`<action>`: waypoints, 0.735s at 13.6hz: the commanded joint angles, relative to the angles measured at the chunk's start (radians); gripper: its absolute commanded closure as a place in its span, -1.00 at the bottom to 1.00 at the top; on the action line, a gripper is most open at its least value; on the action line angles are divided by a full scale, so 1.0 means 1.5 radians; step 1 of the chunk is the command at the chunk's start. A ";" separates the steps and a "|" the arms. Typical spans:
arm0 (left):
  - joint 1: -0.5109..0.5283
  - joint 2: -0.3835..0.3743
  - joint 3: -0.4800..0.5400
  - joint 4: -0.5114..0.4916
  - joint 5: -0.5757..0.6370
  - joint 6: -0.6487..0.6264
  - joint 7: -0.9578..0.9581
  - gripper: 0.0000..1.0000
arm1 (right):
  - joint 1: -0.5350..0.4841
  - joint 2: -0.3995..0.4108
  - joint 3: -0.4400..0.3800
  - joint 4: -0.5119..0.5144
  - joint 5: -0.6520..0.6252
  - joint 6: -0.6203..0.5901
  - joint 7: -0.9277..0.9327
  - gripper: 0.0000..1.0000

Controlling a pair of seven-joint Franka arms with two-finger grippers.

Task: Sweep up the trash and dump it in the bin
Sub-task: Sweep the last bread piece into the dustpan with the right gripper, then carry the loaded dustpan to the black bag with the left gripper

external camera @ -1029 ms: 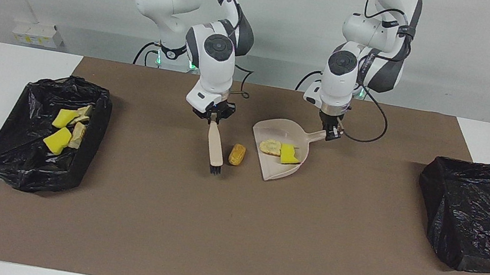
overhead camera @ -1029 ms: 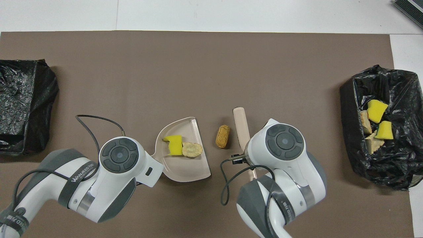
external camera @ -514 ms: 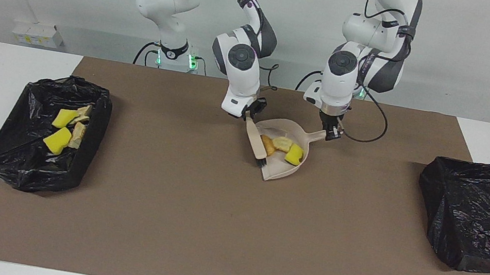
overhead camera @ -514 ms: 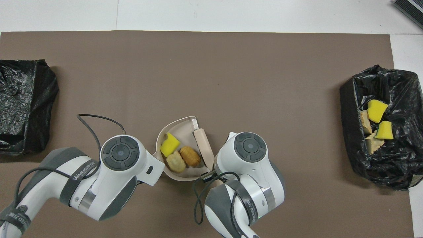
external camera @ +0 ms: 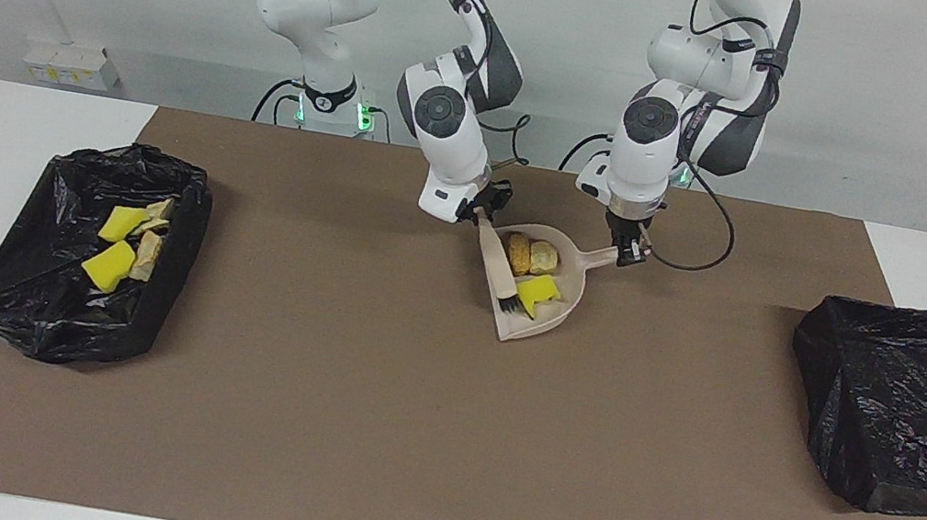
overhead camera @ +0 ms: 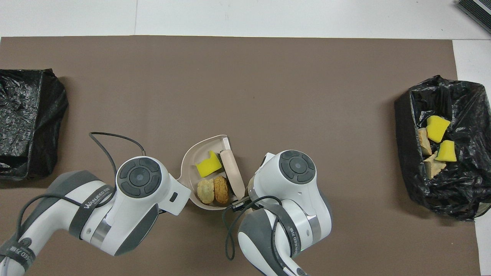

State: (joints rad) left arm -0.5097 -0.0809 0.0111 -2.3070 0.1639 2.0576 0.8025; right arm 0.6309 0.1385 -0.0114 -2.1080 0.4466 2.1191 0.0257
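The beige dustpan (external camera: 553, 311) lies on the brown mat, its handle gripped by my shut left gripper (external camera: 628, 251). In the pan lie three pieces of trash: a brown lump (external camera: 518, 253), a tan lump (external camera: 545, 257) and a yellow sponge chunk (external camera: 537, 292). My right gripper (external camera: 483, 207) is shut on the brush (external camera: 496, 261), whose bristles rest inside the pan's open edge against the sponge. In the overhead view the pan (overhead camera: 191, 155), sponge (overhead camera: 208, 167), two lumps (overhead camera: 213, 190) and brush handle (overhead camera: 232, 172) show; both wrists hide the fingers. The black-lined bin (external camera: 45, 315) holds several scraps (external camera: 107, 266).
The bin with scraps (overhead camera: 406, 115) stands at the right arm's end of the table. A second black bag-covered bin (external camera: 905, 409) stands at the left arm's end. Brown mat (external camera: 398, 436) covers the table's middle; white table edge surrounds it.
My right gripper swept the brush toward the left arm's end, pushing the brown lump off the mat into the pan. The scraps shifted inside the pan. The left gripper held still.
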 commanded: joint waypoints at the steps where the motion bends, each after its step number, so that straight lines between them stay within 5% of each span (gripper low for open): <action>1: 0.026 -0.002 0.001 0.002 -0.009 0.014 0.053 1.00 | -0.034 -0.033 -0.003 0.005 -0.034 -0.037 -0.011 1.00; 5: 0.103 -0.039 0.007 0.004 -0.020 0.006 0.178 1.00 | -0.082 -0.084 -0.004 0.009 -0.077 -0.081 0.011 1.00; 10: 0.303 -0.035 0.009 0.069 -0.020 0.008 0.387 1.00 | -0.015 -0.129 0.008 -0.014 -0.132 -0.102 0.240 1.00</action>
State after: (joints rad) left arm -0.1435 -0.1335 0.0359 -2.2512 0.1551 2.0693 1.2918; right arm 0.5626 -0.0140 -0.0096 -2.0961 0.2762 1.9664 0.2765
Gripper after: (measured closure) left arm 0.670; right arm 0.744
